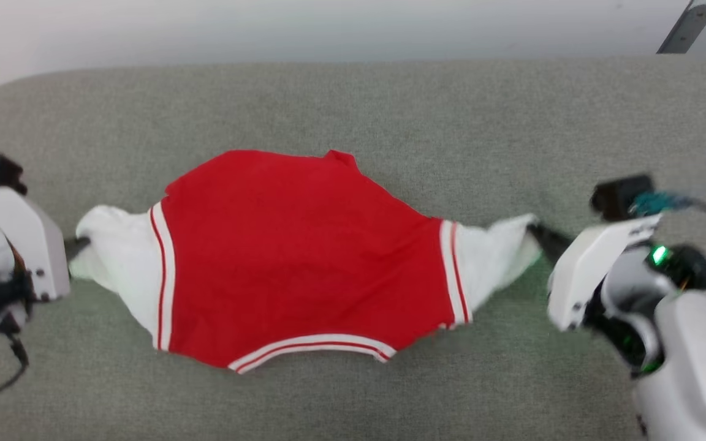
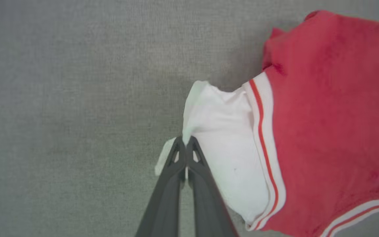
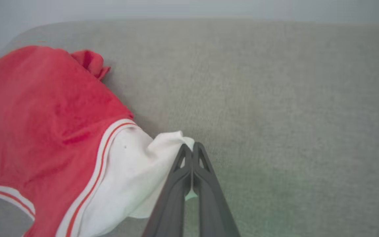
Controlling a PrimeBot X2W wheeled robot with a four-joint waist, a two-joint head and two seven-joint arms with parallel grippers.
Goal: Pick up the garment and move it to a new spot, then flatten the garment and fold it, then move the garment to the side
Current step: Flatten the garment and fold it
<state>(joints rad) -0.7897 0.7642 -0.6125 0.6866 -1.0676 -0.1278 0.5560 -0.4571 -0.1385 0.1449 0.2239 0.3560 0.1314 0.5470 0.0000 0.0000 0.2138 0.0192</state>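
garment [image 1: 304, 257] | stretched across sofa [image 1: 353, 104] middle | white ends pinched by left gripper [image 2: 185, 141] and right gripper [image 3: 192, 148] | probably held apart for flattening

The bright red soft-fabric garment with white banded hems and white lining [image 1: 304, 257] lies spread across the centre of the head view, on the long grey-green woven cushion [image 1: 390, 104] that runs from the frame's left edge to its right. One lining end sticks out toward the left edge, the other toward the right.

The left gripper [image 1: 85, 242] sits at mid-left, pinched onto the left lining end. The right gripper [image 1: 534, 228] sits at mid-right, pinched onto the right lining end.

Behind the cushion, the pale wall [image 1: 267, 24] runs along the top of the frame, with a dark slanted bar [image 1: 687, 27] in the upper right corner.
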